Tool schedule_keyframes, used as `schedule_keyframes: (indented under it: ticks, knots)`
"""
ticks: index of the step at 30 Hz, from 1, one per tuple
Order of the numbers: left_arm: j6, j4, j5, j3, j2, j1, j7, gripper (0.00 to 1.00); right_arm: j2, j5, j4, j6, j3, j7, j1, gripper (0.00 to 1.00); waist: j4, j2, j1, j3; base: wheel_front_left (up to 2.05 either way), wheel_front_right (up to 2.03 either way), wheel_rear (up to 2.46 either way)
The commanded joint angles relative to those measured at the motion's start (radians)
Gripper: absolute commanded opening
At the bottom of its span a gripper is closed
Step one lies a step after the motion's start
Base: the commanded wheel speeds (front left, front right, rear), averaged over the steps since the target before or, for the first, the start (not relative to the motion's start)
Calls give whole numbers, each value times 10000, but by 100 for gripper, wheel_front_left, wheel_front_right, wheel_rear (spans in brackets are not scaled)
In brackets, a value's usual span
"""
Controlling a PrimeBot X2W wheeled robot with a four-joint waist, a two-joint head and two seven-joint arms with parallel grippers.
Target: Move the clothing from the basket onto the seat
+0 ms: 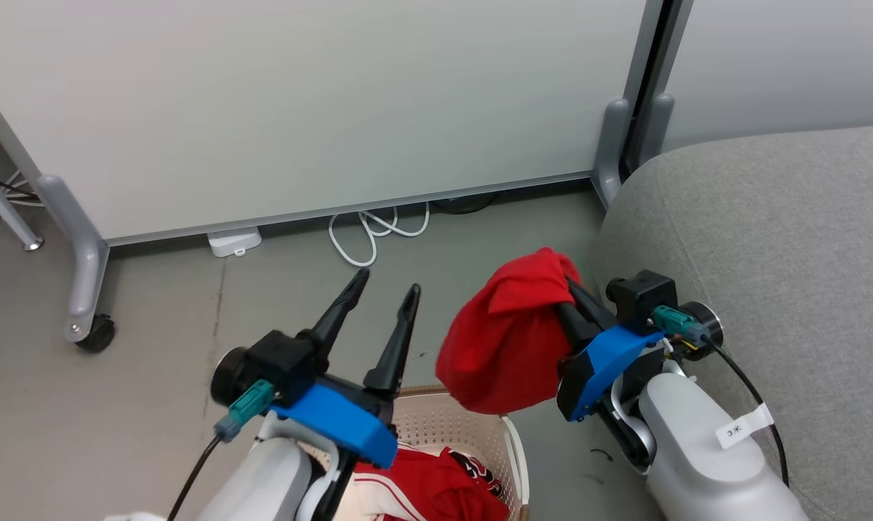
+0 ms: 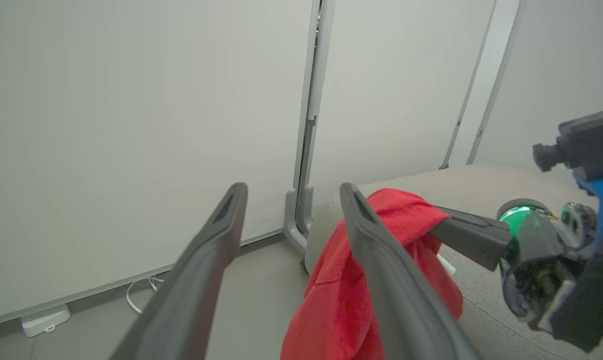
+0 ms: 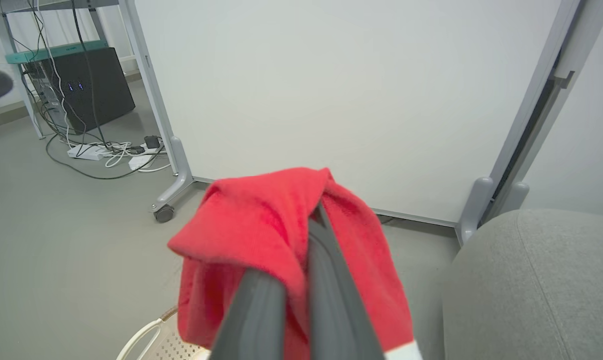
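Right gripper (image 1: 572, 289) pinches one garment (image 1: 502, 347) beside sofa (image 1: 769, 239), not placed; left gripper (image 1: 388, 281) spread; second garment (image 1: 436, 481) left in basket (image 1: 444, 423).

- White tag (image 1: 743, 428) on the black cable (image 1: 753, 394) beside the right forearm (image 1: 697, 470): handwritten mark, a "3" and a second character I can't make out.
- Lettered red garment (image 1: 436, 488) by the basket's (image 1: 451, 423) right rim: black-and-white lettering, cut off by a fold, unreadable.
- Black box (image 3: 89, 85): two blue lit marks, too small to read.
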Motion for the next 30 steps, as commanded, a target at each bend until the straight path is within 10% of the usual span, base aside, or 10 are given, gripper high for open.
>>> schedule_keyframes:
  ticks: [1,18,30]
  knots:
    - [26,-299,184,365,102,387,-26,100,-26,-54,-133,5,-75,-52,64,0,-50,0,0,25,0,0,0]
    - [-157,-1422,1829,3209,149,3406,-27,100,-24,-354,-1035,5,-288,-51,360,0,-1461,0,0,181,0,0,0]
    - [-271,-1509,2343,3287,7,3456,-26,100,-24,-343,-1140,5,-213,-12,556,0,-3398,0,0,236,0,0,0]
